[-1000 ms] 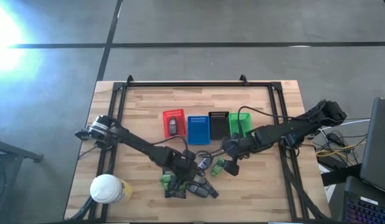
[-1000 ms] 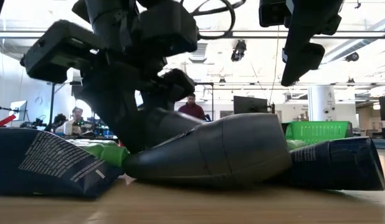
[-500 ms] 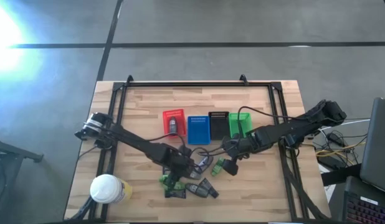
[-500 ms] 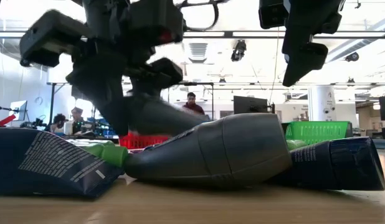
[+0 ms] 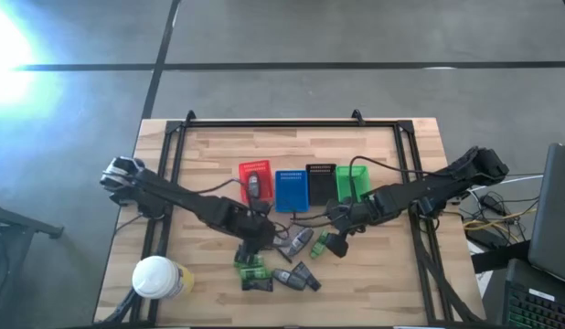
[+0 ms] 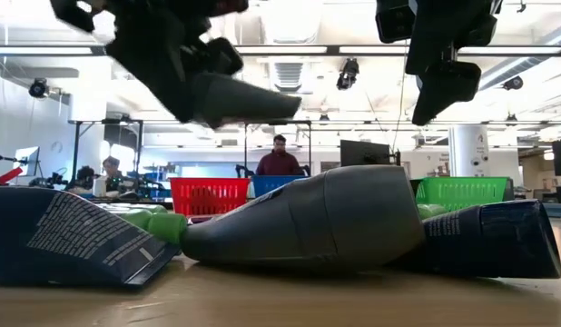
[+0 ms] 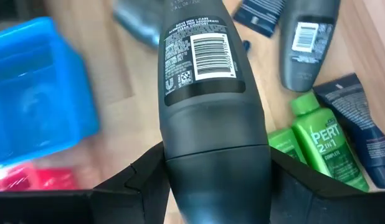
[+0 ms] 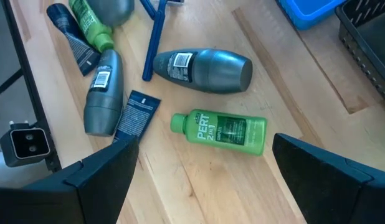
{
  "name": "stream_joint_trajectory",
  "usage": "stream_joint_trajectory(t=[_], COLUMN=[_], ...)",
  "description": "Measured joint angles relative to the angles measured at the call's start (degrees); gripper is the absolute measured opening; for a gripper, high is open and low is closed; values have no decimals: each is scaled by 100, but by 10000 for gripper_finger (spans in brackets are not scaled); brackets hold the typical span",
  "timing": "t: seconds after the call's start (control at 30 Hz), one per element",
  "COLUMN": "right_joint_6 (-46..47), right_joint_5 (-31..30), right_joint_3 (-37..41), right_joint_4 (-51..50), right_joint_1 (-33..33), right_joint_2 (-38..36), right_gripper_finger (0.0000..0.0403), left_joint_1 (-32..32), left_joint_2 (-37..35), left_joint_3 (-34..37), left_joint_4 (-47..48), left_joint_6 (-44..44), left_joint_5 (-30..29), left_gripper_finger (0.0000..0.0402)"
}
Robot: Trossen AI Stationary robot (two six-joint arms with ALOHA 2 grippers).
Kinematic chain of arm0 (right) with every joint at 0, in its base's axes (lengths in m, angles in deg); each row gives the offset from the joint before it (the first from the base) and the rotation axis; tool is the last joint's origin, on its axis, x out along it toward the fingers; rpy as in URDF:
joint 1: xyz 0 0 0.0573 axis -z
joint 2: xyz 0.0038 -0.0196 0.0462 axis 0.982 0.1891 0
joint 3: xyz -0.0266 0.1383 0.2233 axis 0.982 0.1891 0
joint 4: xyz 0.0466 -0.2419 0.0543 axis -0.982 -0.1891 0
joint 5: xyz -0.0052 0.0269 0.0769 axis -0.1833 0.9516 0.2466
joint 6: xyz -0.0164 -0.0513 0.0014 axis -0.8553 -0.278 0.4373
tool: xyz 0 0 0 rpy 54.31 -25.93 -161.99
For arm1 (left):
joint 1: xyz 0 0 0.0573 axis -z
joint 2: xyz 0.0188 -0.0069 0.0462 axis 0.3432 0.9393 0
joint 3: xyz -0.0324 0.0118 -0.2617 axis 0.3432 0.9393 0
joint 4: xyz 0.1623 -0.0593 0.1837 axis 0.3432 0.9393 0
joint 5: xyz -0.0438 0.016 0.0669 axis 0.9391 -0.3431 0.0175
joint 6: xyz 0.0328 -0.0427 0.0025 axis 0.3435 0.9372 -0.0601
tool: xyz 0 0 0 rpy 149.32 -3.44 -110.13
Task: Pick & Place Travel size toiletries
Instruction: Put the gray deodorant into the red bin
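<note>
We had the left gripper (image 7: 208,180) pinching a grey bottle (image 7: 202,81) lengthwise ahead of its fingers, red basket (image 5: 253,180) probably just beyond, while the right gripper (image 8: 205,180), spread wide, hovered above the green bottle (image 8: 220,132).

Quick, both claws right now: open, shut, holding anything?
Left claw: shut on a grey bottle.
Right claw: open, empty, above the green bottle.

A: Arm finish?
B: Both arms are dark, jointed links with black cables running alongside.
A: Gripper construction?
B: The left gripper (image 7: 214,180) and right gripper (image 8: 202,165) each carry two flat, angular black fingers.
</note>
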Motion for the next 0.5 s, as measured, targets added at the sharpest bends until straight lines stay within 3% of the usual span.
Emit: stream_joint_trajectory(t=[0.23, 0.5], right_joint_6=[3, 184], right_joint_5=[4, -146], right_joint_3=[0, 0], right_joint_4=[-10, -15], right_joint_1=[0, -9], right_joint_2=[0, 0], right_gripper_finger=[368, 368], left_joint_1=[-95, -262], left_joint_2=[-452, -774], left_joint_3=[0, 7], left_joint_4=[449, 1489], left_joint_6=[1005, 3778], left_joint_5=[-681, -2091], left_gripper_finger=[205, 204])
